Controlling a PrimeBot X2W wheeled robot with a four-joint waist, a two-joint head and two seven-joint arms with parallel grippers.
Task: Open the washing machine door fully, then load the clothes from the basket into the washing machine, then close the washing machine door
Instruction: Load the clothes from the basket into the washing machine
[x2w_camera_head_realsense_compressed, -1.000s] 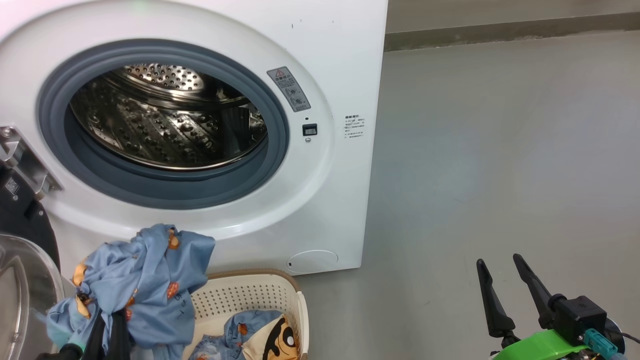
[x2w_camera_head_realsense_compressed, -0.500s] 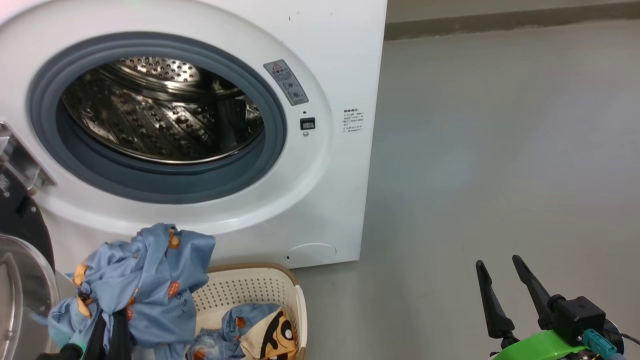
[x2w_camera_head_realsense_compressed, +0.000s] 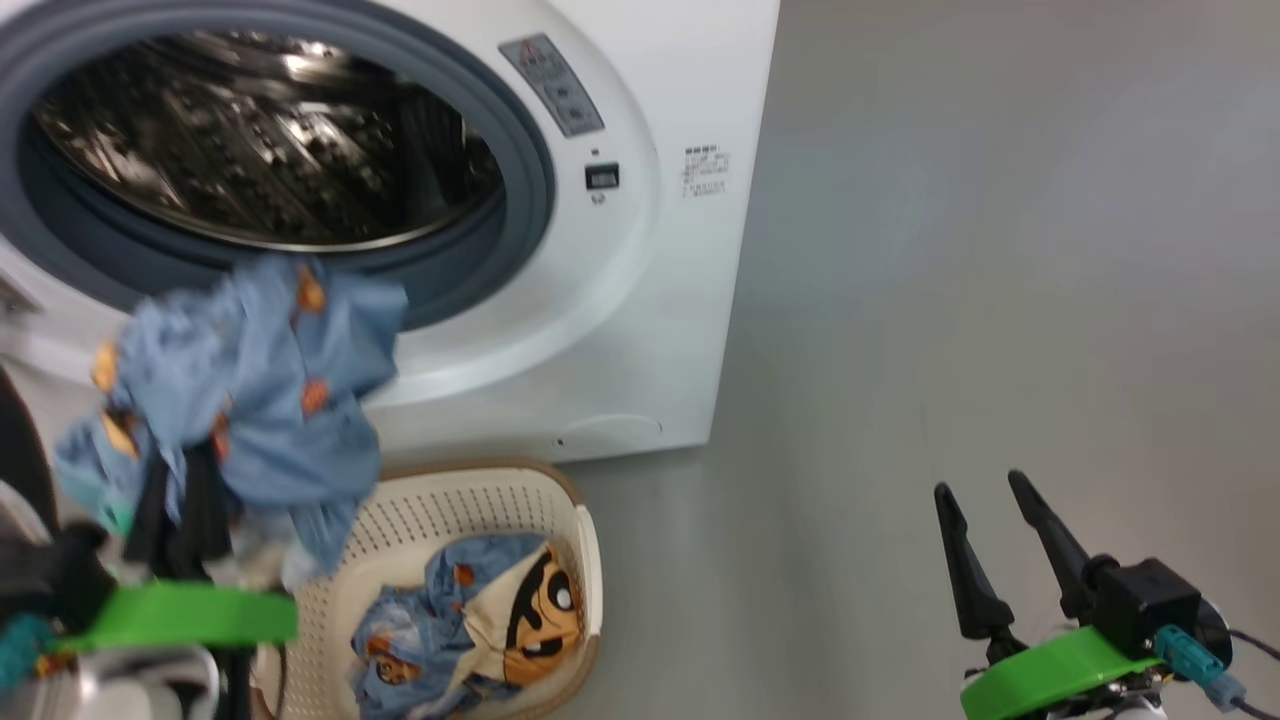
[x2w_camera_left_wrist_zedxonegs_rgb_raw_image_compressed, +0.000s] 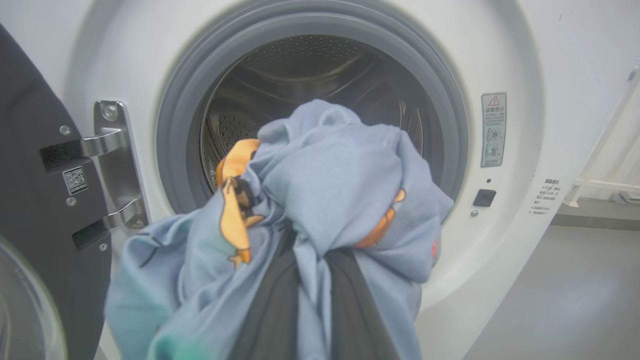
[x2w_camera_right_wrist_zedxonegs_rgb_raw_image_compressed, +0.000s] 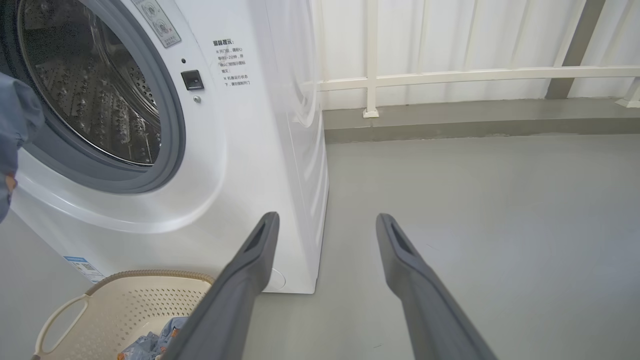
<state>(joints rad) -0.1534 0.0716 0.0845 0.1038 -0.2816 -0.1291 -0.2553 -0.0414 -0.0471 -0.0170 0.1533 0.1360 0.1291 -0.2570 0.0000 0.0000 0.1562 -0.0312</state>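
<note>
Some clothes (x2w_camera_left_wrist_zedxonegs_rgb_raw_image_compressed: 340, 175) in left pincer (x2w_camera_left_wrist_zedxonegs_rgb_raw_image_compressed: 310, 255)

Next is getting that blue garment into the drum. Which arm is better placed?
Left. The left gripper is shut on the light blue orange-printed fabric, held up before the perforated steel drum of the white washing machine. The right gripper is open and empty, over the grey floor beside it.

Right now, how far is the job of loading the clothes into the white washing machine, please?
Done: the round black-rimmed door stands swung open. In hand: the left gripper is shut on a light blue printed garment, held in front of the steel drum, not yet inside. Left: a second blue garment with a cream face panel lies in the cream perforated basket; then close the door.
</note>
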